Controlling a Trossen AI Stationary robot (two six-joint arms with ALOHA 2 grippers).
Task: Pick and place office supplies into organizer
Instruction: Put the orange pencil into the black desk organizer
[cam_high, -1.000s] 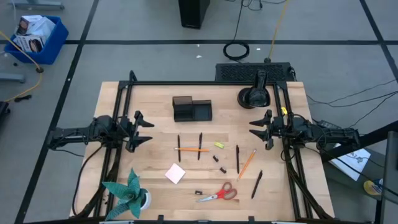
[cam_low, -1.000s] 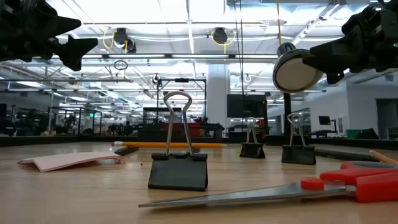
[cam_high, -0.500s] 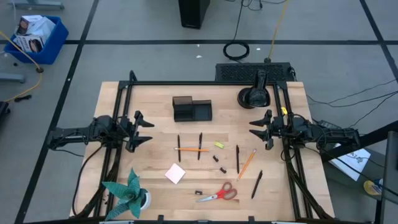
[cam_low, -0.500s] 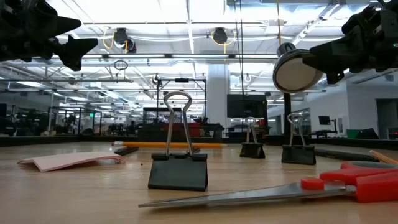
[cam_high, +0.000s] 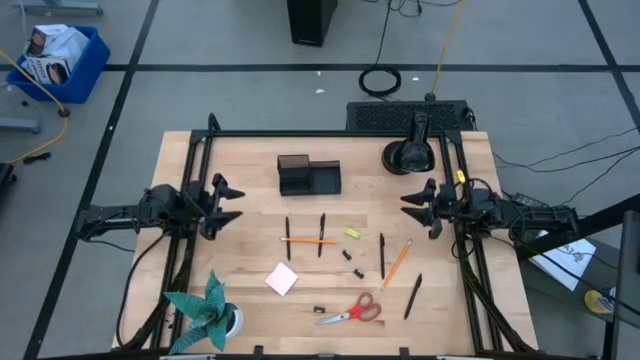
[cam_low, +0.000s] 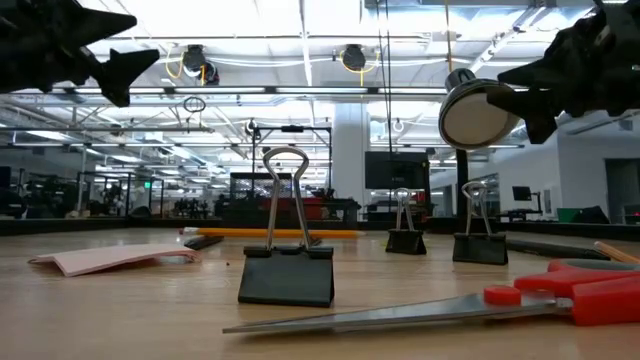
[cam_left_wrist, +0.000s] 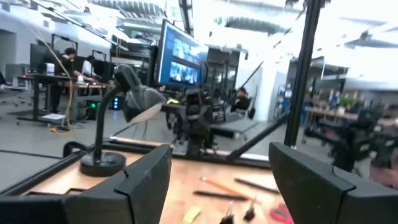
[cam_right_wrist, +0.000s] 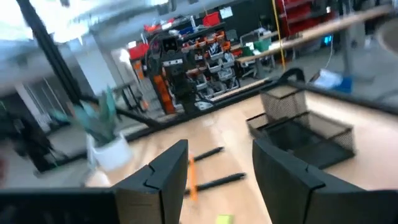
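Observation:
The black organizer (cam_high: 308, 175) stands on the table's far middle, also in the right wrist view (cam_right_wrist: 305, 132). The office supplies lie flat on the wood nearer the front. They include black pens (cam_high: 322, 235), orange pencils (cam_high: 397, 263), red-handled scissors (cam_high: 352, 311), a pink sticky-note pad (cam_high: 282, 279), a yellow bit (cam_high: 352, 233) and black binder clips (cam_low: 287, 275). My left gripper (cam_high: 232, 203) hovers open at the table's left side. My right gripper (cam_high: 408, 206) hovers open at the right side. Both are above the table and point toward its middle, with nothing between the fingers.
A teal paper plant (cam_high: 210, 310) in a white pot stands at the near left corner. A round black lamp base with an upright post (cam_high: 408, 153) sits at the far right. A black frame (cam_high: 330, 133) runs along the table's far edge and sides. Bare wood lies around the organizer.
Both grippers have stayed in place above the table. My right gripper has rolled a little about its pointing line. My left gripper has tipped slightly upward and rolled a little. Nothing on the table has moved.

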